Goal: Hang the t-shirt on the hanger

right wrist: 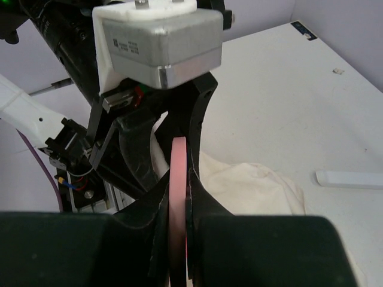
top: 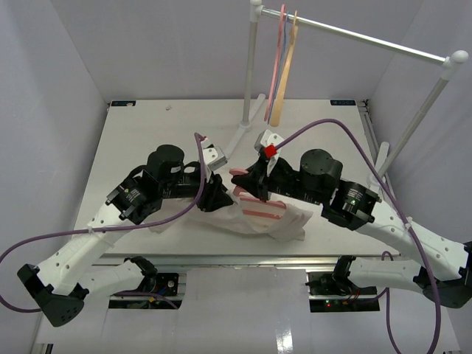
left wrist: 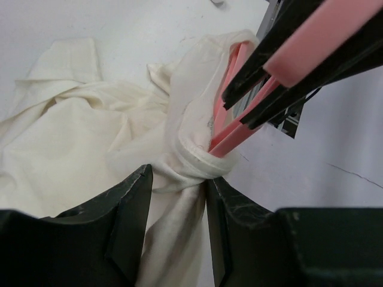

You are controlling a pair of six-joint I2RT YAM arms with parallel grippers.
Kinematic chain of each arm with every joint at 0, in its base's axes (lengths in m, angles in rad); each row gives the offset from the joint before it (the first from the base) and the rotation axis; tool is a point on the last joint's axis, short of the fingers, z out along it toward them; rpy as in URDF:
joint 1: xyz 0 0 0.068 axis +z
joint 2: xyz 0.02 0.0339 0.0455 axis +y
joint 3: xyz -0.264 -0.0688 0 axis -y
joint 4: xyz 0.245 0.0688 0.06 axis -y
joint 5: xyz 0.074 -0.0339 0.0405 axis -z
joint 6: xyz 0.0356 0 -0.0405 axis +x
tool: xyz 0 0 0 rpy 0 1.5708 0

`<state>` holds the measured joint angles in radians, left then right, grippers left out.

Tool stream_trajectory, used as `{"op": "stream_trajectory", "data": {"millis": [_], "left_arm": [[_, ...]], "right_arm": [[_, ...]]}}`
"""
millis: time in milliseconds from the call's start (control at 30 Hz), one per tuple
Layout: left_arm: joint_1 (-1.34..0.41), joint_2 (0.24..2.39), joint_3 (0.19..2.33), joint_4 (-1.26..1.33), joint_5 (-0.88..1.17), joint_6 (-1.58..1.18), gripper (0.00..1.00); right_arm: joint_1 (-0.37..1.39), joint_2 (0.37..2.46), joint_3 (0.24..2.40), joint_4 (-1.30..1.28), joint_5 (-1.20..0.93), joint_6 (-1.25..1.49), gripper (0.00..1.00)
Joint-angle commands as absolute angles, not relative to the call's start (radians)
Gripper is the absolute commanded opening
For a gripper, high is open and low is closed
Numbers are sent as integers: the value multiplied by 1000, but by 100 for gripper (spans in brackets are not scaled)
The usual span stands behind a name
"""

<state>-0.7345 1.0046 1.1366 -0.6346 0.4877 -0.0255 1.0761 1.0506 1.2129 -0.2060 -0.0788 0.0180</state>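
The cream t-shirt [top: 287, 221] lies crumpled on the table between the arms. The pink hanger [top: 259, 211] lies partly inside it, one end poking through the neck opening [left wrist: 197, 113]. My right gripper [right wrist: 178, 182] is shut on the hanger's [right wrist: 178, 155] pink bar, edge-on between the jaws. In the top view it [top: 257, 184] hangs just above the shirt. My left gripper [left wrist: 178, 179] faces it, shut on a twisted band of the t-shirt [left wrist: 78, 131] that wraps the hanger's [left wrist: 236, 128] tip. From above, that gripper [top: 220, 198] sits near the shirt's middle.
A white garment rack [top: 354, 35] stands at the back right, with another pink hanger [top: 279, 51] and a tan hanger [top: 289, 81] hanging from its rail. Its upright pole [top: 249, 74] rises just behind the grippers. A white bar [right wrist: 350, 178] lies on the table beyond the shirt.
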Motion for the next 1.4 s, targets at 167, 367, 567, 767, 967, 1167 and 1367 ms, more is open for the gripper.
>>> {"op": "stream_trajectory", "data": {"millis": [167, 367, 567, 767, 967, 1167, 1367], "left_arm": [[-726, 976, 1280, -728, 313, -3, 52], [-726, 979, 1304, -757, 299, 36, 60], [-726, 977, 1380, -802, 198, 60, 64], [-725, 961, 1450, -812, 147, 60, 69], [-725, 938, 1446, -841, 52, 66, 70], [-726, 829, 1303, -819, -139, 61, 70], [-724, 737, 1137, -748, -216, 35, 70]], "right_arm": [[1074, 932, 1292, -380, 24, 5, 8], [1074, 921, 1301, -418, 30, -30, 8], [1074, 912, 1319, -467, 60, -41, 8], [1074, 887, 1320, -498, 74, -50, 8], [1074, 867, 1342, -528, 105, -59, 8], [1075, 847, 1392, -554, 114, -60, 8], [1074, 846, 1441, -574, 122, -53, 8]]}}
